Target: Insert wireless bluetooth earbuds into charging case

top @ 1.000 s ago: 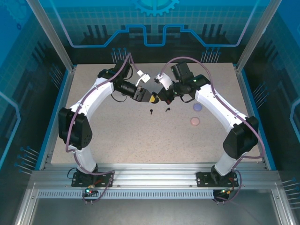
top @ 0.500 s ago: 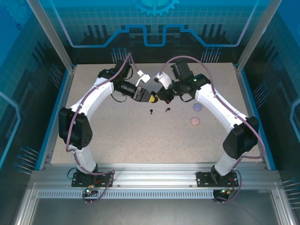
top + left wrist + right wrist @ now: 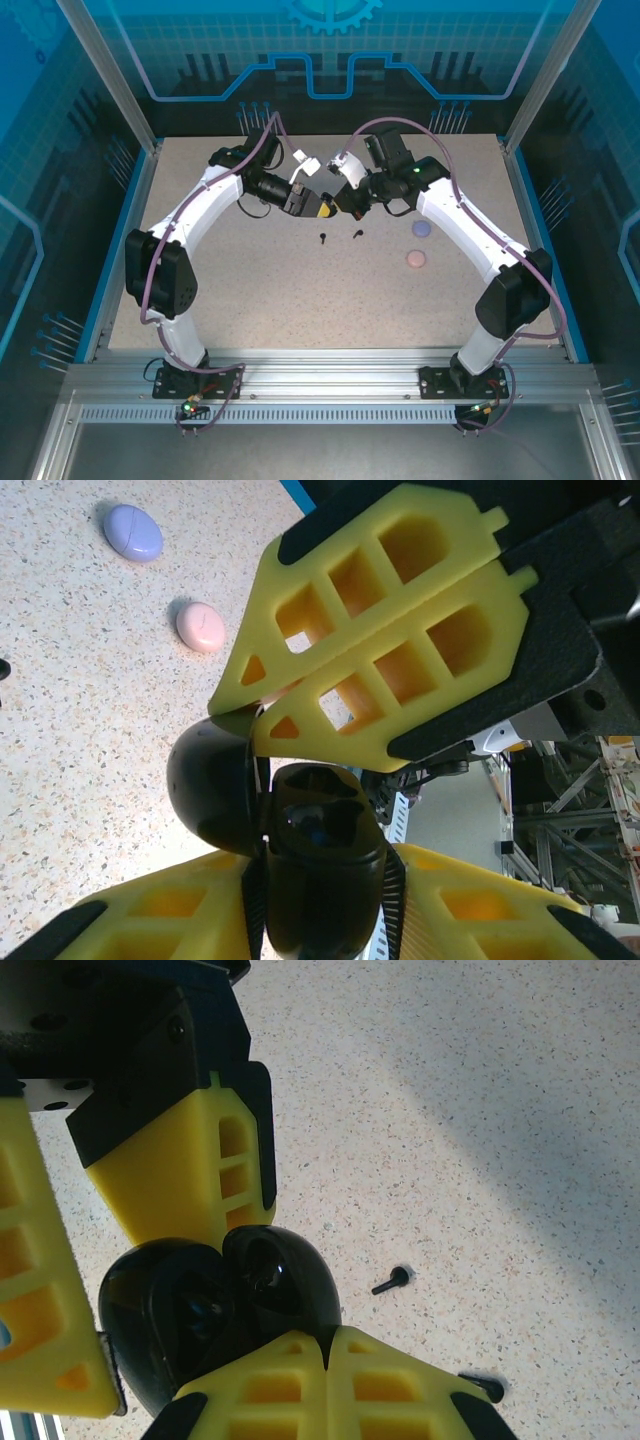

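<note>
Left claw (image 3: pixel 322 208) pinches black case (image 3: pixel 320 870), lid (image 3: pixel 210 785) open, well off every edge of the table (image 3: pixel 240 295). Right claw (image 3: pixel 345 203) is pressed together against lid. Black earbuds (image 3: pixel 324 238) lie at 6 o'clock. Left wrist view adds case's hollows.

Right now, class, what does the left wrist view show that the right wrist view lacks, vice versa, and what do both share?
Left wrist view: the lilac case and pink case, both closed, apart on the table. Right wrist view: a black earbud and a second black earbud loose on the table; a dark sliver at the left wrist view's edge is too small to name. Shared: the open black case, clamped by the left gripper, with the right gripper shut at its lid's edge.
</note>
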Controlling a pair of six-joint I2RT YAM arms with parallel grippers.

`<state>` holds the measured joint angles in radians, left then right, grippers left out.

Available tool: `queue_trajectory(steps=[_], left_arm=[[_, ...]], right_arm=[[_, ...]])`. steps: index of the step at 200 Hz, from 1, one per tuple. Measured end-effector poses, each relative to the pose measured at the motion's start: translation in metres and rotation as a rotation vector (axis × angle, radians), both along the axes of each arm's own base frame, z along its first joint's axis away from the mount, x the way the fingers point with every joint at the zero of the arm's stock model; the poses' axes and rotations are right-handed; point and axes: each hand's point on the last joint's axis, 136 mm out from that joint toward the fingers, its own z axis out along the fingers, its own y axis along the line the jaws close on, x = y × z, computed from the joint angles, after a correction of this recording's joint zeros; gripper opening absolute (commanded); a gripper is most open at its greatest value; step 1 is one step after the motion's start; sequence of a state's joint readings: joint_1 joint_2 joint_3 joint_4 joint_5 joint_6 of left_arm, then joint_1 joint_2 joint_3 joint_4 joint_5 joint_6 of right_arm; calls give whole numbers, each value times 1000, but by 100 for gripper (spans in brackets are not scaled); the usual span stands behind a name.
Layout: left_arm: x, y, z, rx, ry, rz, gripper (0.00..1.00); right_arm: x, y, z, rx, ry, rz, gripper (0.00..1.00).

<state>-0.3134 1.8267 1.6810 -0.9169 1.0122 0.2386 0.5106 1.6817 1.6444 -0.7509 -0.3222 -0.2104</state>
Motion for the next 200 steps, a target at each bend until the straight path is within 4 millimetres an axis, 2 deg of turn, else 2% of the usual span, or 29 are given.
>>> queue_trajectory(steps=[27, 73, 92, 109, 122, 137, 200], left_arm=[[2, -1, 1, -7, -9, 0, 36], [4, -2, 1, -15, -14, 5, 23], [5, -2, 0, -18, -13, 7, 13], [5, -2, 0, -20, -12, 8, 0], [6, -3, -2, -23, -16, 7, 0], [6, -3, -4, -28, -24, 6, 0], [4, -1, -2, -45, -76, 9, 0]], right_arm=[[0, 0, 0, 0, 0, 0, 0], [0, -1, -1, -4, 0, -3, 0], [0, -1, -1, -7, 3, -7, 0], [1, -2, -2, -10, 2, -11, 0], [2, -3, -2, -14, 3, -20, 0], [3, -4, -4, -21, 10, -33, 12], [10, -10, -1, -16, 39, -82, 37]])
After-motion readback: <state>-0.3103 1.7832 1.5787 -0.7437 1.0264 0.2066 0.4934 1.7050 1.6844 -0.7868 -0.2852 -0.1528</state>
